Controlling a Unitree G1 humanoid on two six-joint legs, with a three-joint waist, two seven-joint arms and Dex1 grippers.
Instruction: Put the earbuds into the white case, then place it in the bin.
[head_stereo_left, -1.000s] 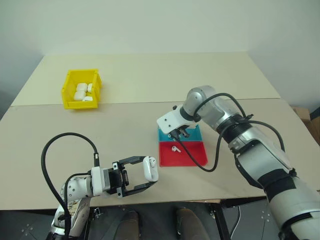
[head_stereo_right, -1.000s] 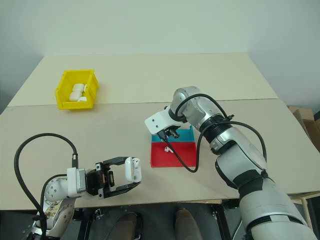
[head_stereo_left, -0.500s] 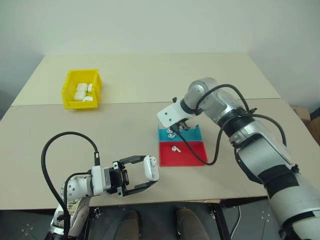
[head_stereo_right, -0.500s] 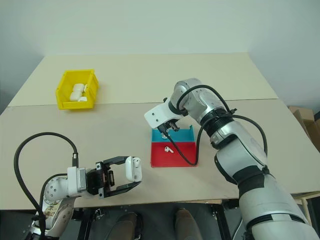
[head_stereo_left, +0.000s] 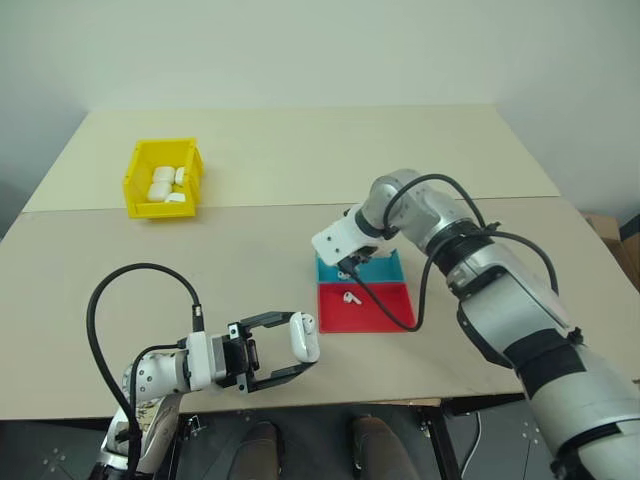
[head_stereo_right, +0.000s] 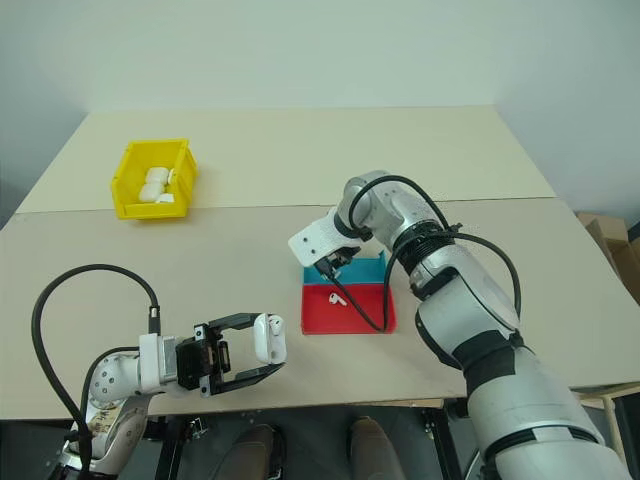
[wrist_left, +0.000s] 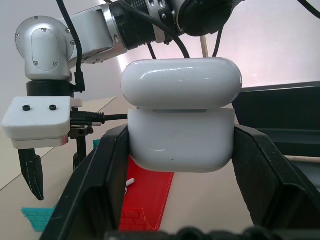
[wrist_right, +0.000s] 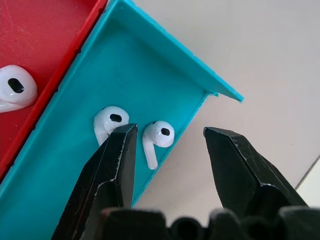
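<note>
In the blue half of the tray (head_stereo_left: 385, 268), we see our right fingers (wrist_right: 170, 165) spread astride one earbud (wrist_right: 156, 137), stem pointing back toward them, another beside it, while our left fingers (wrist_left: 180, 165) pinch the case (wrist_left: 181, 125) near the counter's (head_stereo_left: 250, 240) front edge.

Beige table (head_stereo_left: 260, 250) spanning view, seam running across it side to side at mid depth. Shallow tray sitting right of table centre, two compartments touching: blue half (head_stereo_left: 385, 267) lying farther from robot, red half (head_stereo_left: 378, 310) lying nearer. Plain pale wall (head_stereo_left: 300, 50) standing behind table's far edge. Cardboard box (head_stereo_left: 628, 235) peeking in at right edge, beyond table. Dark floor showing below near table edge, metal table frame (head_stereo_left: 445, 445) visible there.
</note>
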